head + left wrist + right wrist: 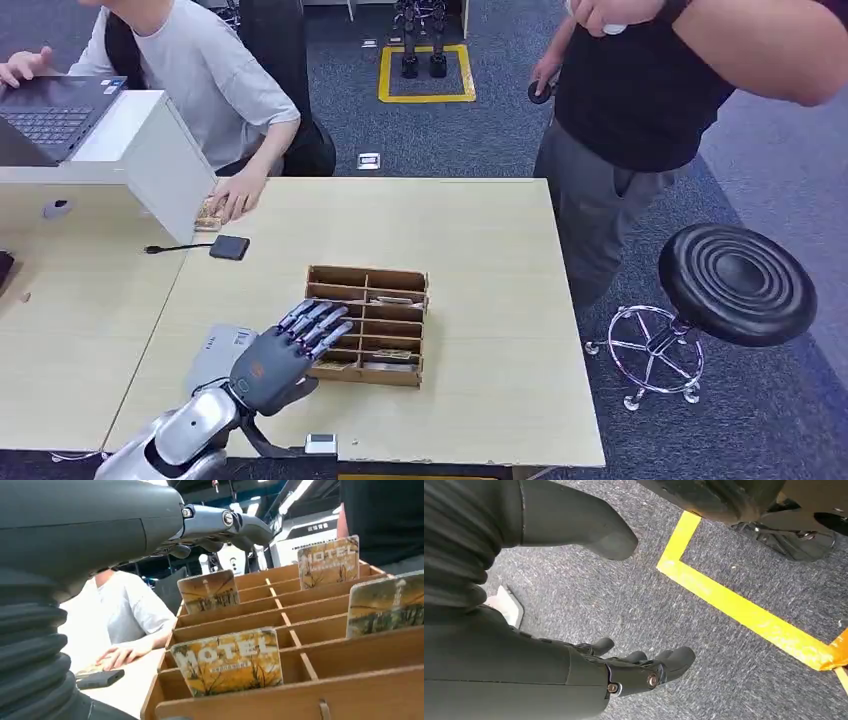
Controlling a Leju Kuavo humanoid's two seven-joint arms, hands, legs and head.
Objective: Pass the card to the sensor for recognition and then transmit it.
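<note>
A brown slotted card box (pixel 368 324) lies on the light wooden table (pixel 490 260). Several yellow MOTEL cards stand in its slots, the nearest card (pixel 227 661) at the front. My left hand (pixel 285 352) hovers at the box's left edge with its fingers (pixel 318 322) stretched out over the slots, holding nothing. A small black sensor pad (pixel 229 247) with a cable lies further back on the table. My right hand (pixel 589 625) hangs over grey carpet, fingers loosely extended and holding nothing.
A seated person rests a hand (pixel 236 194) on the table near a small stack of cards (pixel 208 214). Another person (pixel 640 110) stands at the right, beside a black stool (pixel 735 283). A white box (pixel 150 140) carries a laptop (pixel 50 112). A grey device (pixel 222 352) lies under my left arm.
</note>
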